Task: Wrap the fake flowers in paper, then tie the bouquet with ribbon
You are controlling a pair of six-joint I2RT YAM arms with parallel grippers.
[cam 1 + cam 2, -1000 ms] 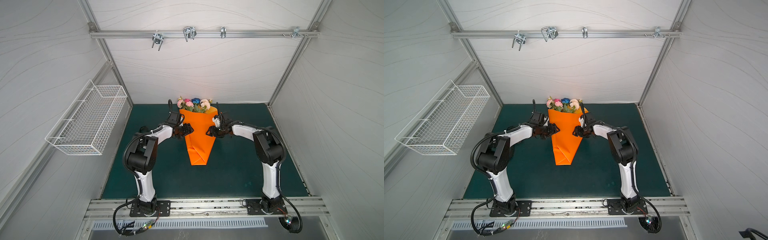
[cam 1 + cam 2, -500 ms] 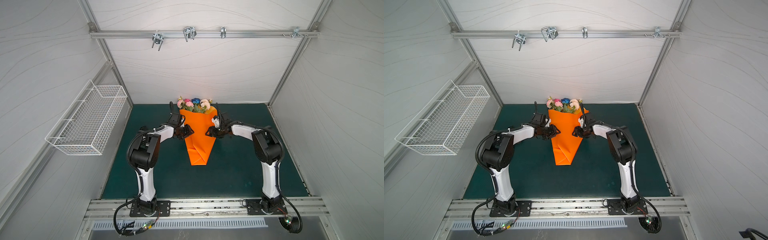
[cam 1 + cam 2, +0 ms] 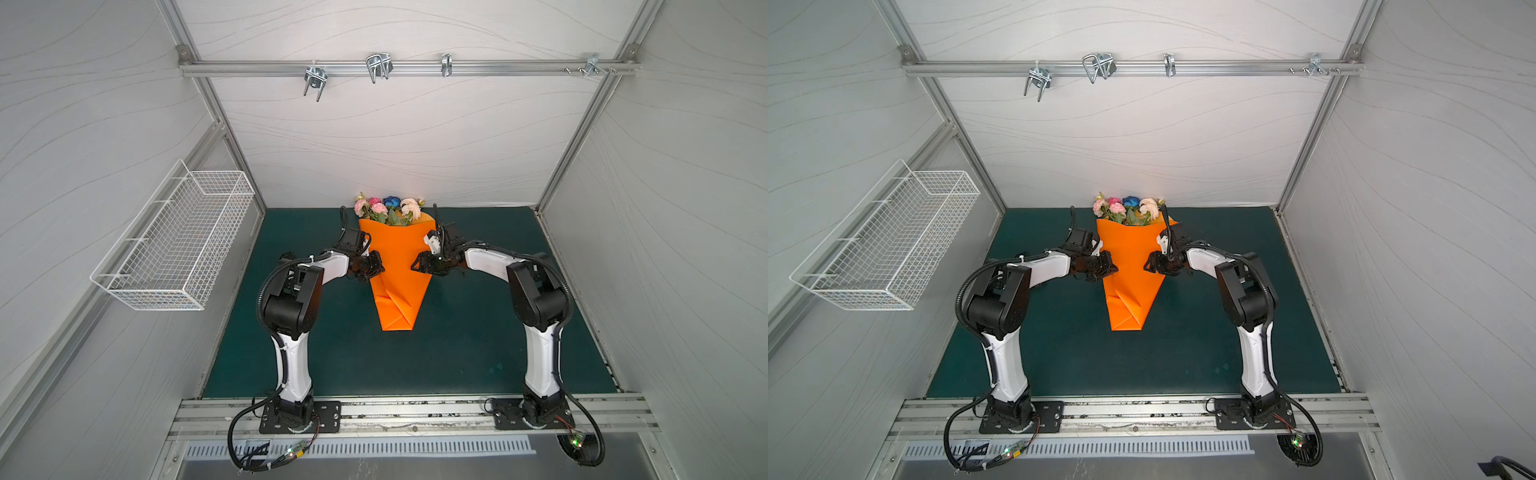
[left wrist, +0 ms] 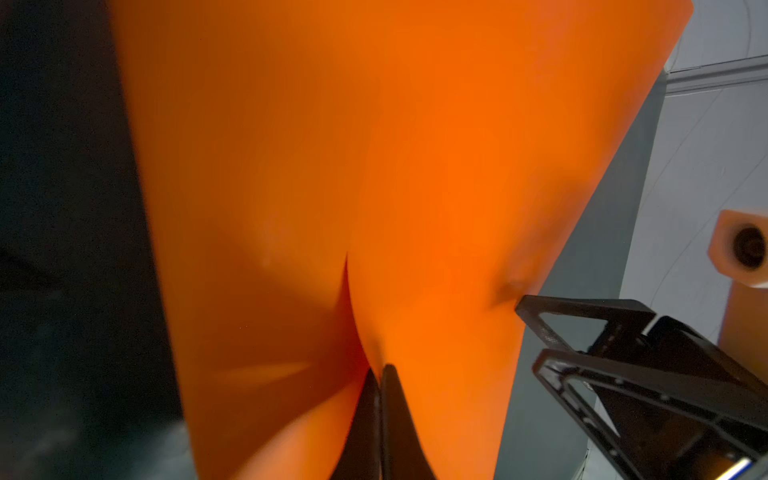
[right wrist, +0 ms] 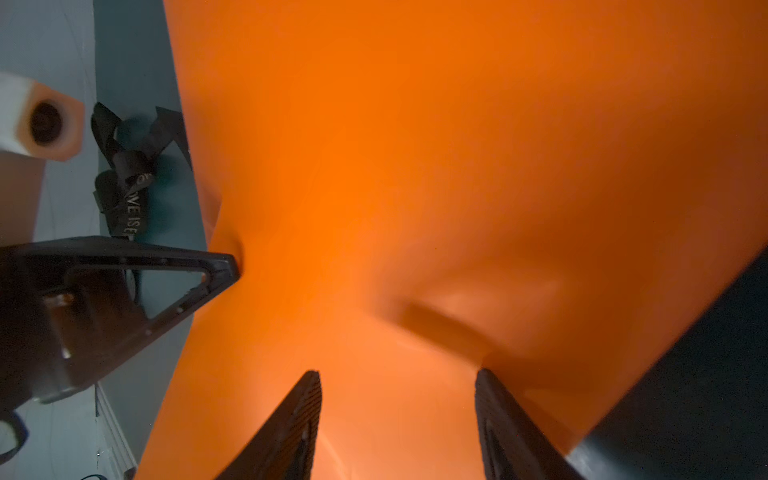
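Nothing new for the bouquet of fake flowers (image 3: pixel 388 207): lying at twelve o'clock on the green mat (image 3: pixel 457 353), heads toward the back wall, stems hidden in the orange paper (image 3: pixel 395 270) folded round as a cone, point toward six. Not tied yet.

Changed within the last second, at the cone's nine o'clock edge: left claw (image 4: pixel 380 370) gone from wide to fully closed, pinching a fold of paper, with a crease running off from the tips. At three o'clock, no change in the right claw (image 5: pixel 399 372), half wide, paper lying between the fingers, nothing clamped.

Farther out, past the nine o'clock side, black ribbon (image 5: pixel 129 187) loose on the mat, in neither claw.

Likely means the wrap now held on one side — other side to be pinched by the right claw next.
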